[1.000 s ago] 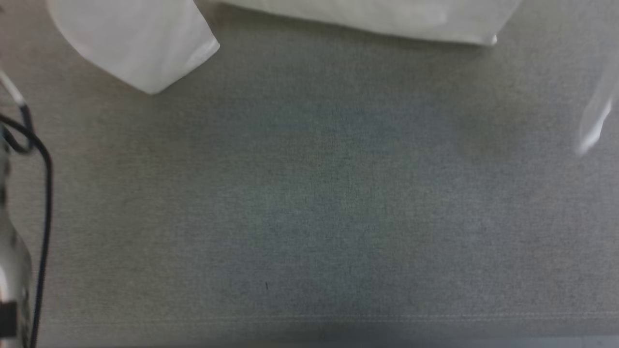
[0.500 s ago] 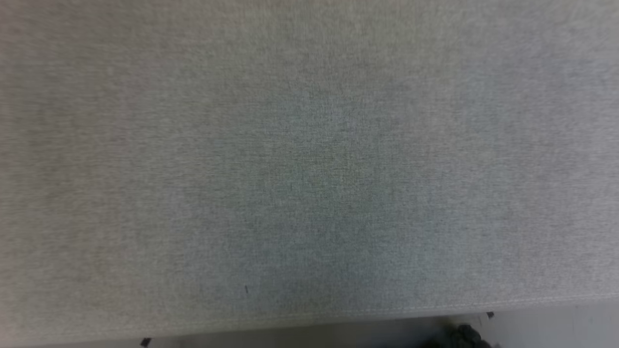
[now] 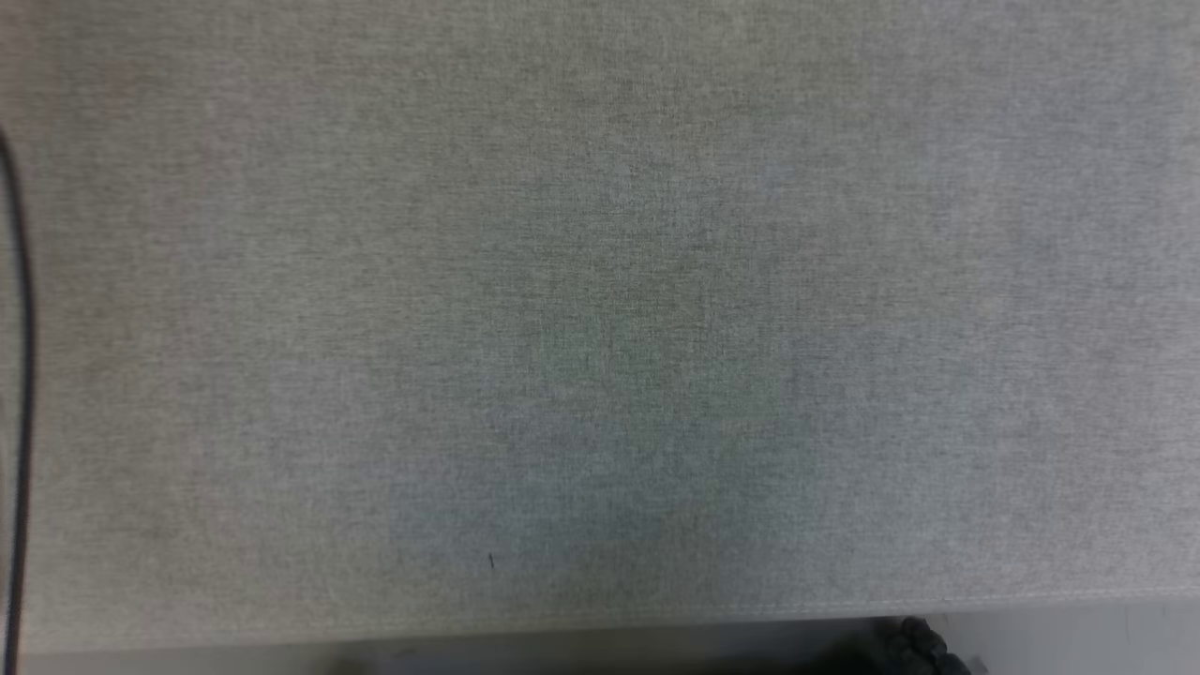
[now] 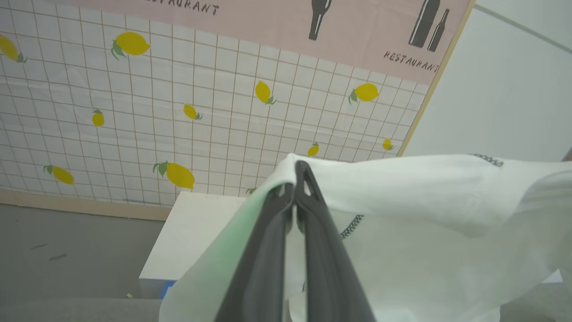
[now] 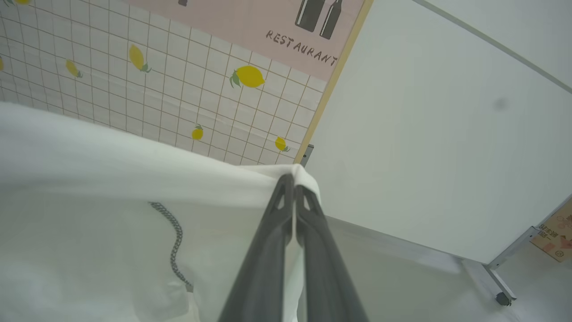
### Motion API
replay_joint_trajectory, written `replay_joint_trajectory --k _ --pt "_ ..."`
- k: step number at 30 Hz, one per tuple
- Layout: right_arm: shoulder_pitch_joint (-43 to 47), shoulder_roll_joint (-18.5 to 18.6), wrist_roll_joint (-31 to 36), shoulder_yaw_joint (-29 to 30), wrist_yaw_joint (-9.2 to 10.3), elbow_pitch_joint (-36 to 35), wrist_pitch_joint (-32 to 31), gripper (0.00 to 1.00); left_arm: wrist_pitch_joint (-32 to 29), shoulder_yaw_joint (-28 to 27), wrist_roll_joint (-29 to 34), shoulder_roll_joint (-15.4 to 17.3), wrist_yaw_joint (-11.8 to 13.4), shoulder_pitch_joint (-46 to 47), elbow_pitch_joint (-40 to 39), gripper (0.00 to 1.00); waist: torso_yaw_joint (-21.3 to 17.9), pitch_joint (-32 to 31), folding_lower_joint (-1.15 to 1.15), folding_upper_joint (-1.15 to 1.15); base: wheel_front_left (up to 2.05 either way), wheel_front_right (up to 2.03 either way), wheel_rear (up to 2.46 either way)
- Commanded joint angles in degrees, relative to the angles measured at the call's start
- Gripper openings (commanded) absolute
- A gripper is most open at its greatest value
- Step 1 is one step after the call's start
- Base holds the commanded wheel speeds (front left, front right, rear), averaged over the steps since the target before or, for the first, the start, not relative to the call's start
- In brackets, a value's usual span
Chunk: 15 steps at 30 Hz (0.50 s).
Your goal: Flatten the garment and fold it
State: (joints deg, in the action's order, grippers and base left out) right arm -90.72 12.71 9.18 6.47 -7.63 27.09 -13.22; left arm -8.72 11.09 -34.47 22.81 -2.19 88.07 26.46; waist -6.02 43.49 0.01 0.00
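- Surface: grey woven covering; its near edge runs along the bottom of the head view.
- Wall sheet: white grid printed with yellow lemons, with a pink band lettered RESTAURANT above.
- Panel: plain white, just beside the wall sheet.
- T-shirt: white and thin, with dark zigzag stitching. It hangs in the air before the wall sheet, its top edge stretched between both pincers.
- Box: white and rigid, at the foot of the wall sheet, partly hidden by the T-shirt.
- Left pincer: fingers together, clamped on one upper corner of the T-shirt.
- Right pincer: fingers together, clamped on the other upper corner.
- Cable: black and thin, at the left edge of the head view.
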Motion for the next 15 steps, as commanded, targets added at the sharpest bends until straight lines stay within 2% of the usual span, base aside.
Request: replay_joint_trajectory --k 1,5,9,15 --pt "3.4 0.7 -1.5 -0.8 0.14 0.7 0.5 0.0 -1.0 0.8 0.3 1.5 -0.8 -4.0 0.3 0.0 0.5 -2.0 -0.01 0.0 0.0 0.0 0.0" --pt "13.3 1.1 -6.5 -4.4 0.14 1.4 -0.3 0.0 -5.5 4.0 0.0 3.3 -2.2 -15.0 -0.3 0.0 1.0 -5.8 -0.01 0.0 0.0 0.0 0.0" --pt "25.1 2.2 -11.9 -6.9 0.14 -2.2 -3.8 0.0 -9.7 6.4 -1.5 3.7 -2.2 -27.0 -3.3 0.0 1.6 -10.5 -0.01 0.0 0.0 0.0 0.0" --pt "45.7 4.5 -17.1 -6.0 0.14 -12.7 -12.1 0.0 -14.0 7.9 -6.2 2.7 0.0 -45.7 -12.2 0.0 2.2 -17.3 -0.01 0.0 0.0 0.0 0.0"
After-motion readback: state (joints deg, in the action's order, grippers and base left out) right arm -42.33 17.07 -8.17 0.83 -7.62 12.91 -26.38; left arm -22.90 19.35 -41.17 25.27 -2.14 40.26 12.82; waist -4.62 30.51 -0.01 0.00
